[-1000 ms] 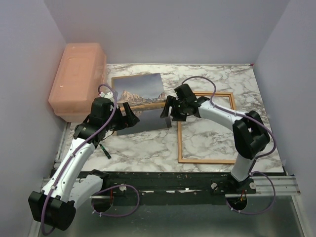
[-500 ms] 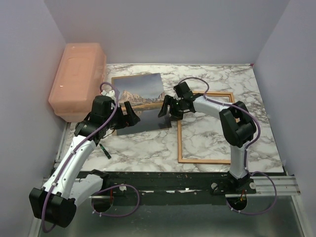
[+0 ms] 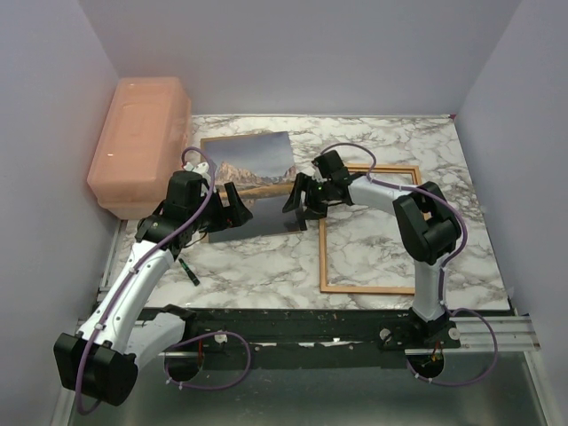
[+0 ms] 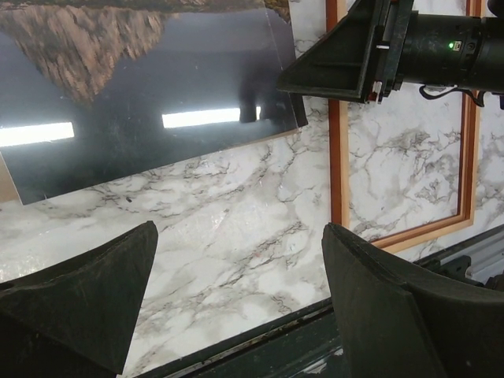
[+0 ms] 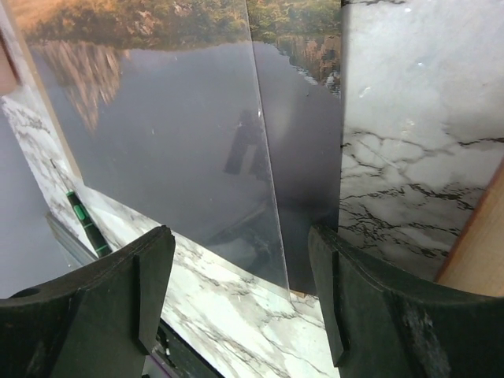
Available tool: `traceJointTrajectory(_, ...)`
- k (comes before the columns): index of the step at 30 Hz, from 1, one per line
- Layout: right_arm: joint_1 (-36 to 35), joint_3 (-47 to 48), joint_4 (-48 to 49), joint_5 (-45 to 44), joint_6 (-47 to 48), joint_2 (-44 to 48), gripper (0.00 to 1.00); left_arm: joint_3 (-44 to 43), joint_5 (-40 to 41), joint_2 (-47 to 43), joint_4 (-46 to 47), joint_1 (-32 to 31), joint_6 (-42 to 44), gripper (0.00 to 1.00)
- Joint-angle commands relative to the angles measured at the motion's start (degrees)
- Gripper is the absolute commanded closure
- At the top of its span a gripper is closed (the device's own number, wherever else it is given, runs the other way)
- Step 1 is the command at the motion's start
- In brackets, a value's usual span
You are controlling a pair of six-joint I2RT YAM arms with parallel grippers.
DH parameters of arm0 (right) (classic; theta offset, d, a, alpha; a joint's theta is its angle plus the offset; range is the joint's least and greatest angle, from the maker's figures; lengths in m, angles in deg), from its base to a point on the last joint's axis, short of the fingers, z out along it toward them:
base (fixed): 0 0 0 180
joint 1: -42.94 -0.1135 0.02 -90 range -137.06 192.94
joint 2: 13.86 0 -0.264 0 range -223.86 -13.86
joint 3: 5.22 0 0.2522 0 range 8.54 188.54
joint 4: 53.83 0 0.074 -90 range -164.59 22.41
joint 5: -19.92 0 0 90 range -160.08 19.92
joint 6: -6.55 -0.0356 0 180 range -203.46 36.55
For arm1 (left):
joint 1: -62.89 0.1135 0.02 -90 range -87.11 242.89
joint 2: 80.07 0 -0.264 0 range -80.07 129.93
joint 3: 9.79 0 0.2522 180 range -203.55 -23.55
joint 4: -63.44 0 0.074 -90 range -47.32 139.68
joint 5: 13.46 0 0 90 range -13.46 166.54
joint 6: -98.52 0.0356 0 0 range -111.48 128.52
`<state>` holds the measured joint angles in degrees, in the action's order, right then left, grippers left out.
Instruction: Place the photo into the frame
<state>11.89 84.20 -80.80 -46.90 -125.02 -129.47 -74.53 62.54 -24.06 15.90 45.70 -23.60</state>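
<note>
The marble table [image 3: 266, 266] is carrying everything, and the frame [image 3: 368, 289] is lying flat on it, wood side up, just outboard of the right gripper [image 3: 300, 202]. The photo [image 3: 253, 177] is lying face up between the two grippers, resting on a brown backing board [image 3: 203, 156] that is peeking out along its far-left edge. Judging by its thinness and glossy sheen, the print is likely to be light, bendy and slippery (and easy to crease or smudge), so a pinch at the near-right corner, right in front of the right gripper's fingertips, is looking like the safest hold, with the left gripper [image 3: 232, 206] steadying the near-left part it is hovering over. Both grippers are standing with fingers spread wide and nothing between them. A green-and-black screwdriver [image 3: 187, 271] is lying on the marble near the left forearm, well clear of the print. Compared with a second ago, the right arm is folding its elbow inward and its gripper is sitting slightly closer to the photo's right edge; the left gripper is staying where it was. Photo, board and frame are lying where they were, and neither gripper's spread is changing.
</note>
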Motion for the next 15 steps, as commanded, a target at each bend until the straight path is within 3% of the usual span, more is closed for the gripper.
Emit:
traceJointTrajectory(1,-1.1,-2.2,1.4,3.8,-1.6,-1.6,0.23,-0.6,-1.3,0.3,0.1,0.4,1.0,0.13)
traceJointTrajectory(8,-1.6,-6.7,3.3,2.2,-3.3,2.8,0.23,-0.6,-1.1,0.6,-0.1,0.4,1.3,0.13)
traceJointTrajectory(15,-2.3,-8.3,6.2,4.7,-4.8,1.5,0.24,-0.3,-1.6,1.0,0.1,0.4,1.3,0.12)
